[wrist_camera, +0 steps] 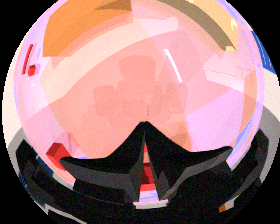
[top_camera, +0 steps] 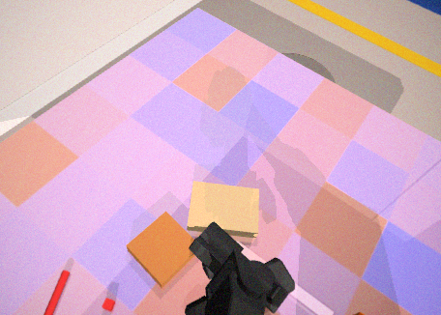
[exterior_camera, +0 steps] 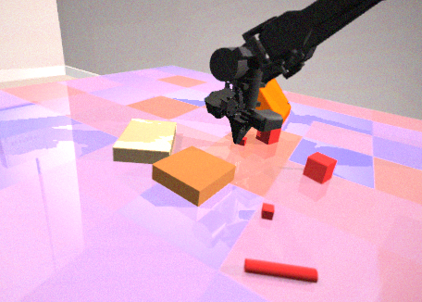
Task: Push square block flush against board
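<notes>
The square block (top_camera: 162, 248) (exterior_camera: 193, 169) (wrist_camera: 85, 27) is orange and lies flat, turned at an angle to the board. The board (top_camera: 224, 207) (exterior_camera: 146, 135) (wrist_camera: 216, 10) is pale yellow and lies flat beside it. A corner of the board is close to one side of the block; no whole side of the block lies along it. Whether they touch at that corner is unclear. My gripper (exterior_camera: 238, 142) (wrist_camera: 144, 125) is shut and empty, with its tips apart from both parts, on the arm's side of them. In the top view its body hides its fingertips.
A red cube (exterior_camera: 320, 167), a small red cube (top_camera: 108, 304) (exterior_camera: 267, 211) and a red rod (top_camera: 57, 294) (exterior_camera: 280, 270) lie to one side of the block. Another red cube (exterior_camera: 269, 136) and an orange object (exterior_camera: 277, 102) are behind the gripper. A white strip (top_camera: 311, 300) (wrist_camera: 173, 65) lies near the arm.
</notes>
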`<state>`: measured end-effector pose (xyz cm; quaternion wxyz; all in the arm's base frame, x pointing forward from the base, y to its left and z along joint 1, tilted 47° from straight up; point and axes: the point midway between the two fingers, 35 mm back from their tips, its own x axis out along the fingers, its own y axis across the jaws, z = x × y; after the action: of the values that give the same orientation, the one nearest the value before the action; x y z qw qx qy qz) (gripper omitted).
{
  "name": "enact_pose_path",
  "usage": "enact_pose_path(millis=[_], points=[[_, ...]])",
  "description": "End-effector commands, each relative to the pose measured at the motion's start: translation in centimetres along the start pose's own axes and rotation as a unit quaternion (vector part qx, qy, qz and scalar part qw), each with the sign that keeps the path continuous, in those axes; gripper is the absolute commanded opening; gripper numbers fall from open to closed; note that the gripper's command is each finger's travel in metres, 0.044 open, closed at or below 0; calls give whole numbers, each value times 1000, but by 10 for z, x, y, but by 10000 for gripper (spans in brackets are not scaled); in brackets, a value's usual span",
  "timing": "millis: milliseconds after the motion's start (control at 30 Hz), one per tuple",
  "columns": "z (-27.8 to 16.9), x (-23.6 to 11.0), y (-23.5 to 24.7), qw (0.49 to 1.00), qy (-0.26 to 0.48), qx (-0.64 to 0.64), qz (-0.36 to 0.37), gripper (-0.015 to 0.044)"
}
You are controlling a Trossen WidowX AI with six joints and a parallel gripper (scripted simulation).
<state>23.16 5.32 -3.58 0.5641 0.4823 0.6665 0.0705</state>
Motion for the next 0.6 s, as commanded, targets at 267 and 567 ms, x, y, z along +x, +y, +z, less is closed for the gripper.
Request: enact_pose_path(millis=[267,567], points=[[9,0,1,1000,1,2,2,0],[25,0,1,1000,0,2,2,0]])
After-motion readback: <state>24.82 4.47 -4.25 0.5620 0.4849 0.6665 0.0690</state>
